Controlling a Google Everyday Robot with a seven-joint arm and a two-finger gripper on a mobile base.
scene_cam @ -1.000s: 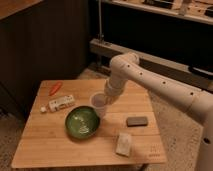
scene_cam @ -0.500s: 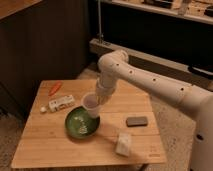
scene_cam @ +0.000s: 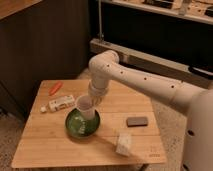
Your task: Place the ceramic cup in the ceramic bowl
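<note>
Hand [scene_cam: 91, 102] clenched on the ceramic cup [scene_cam: 85, 108], gripping it from above at the rim's right side. Cup hangs upright, directly over the ceramic bowl [scene_cam: 80, 125]; contact with the bowl floor cannot be told. Bowl sits on the wooden surface [scene_cam: 50, 145], between a white box [scene_cam: 60, 103] and a dark flat block [scene_cam: 137, 121].

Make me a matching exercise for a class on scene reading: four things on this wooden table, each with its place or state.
Things:
1. ceramic cup
2. ceramic bowl
3. orange object
4. dark block

Places:
a. table's far left corner
b. right of the bowl
c. held by the shut claw over the bowl
d. under the cup

Pairs: 1-c, 2-d, 3-a, 4-b
</note>
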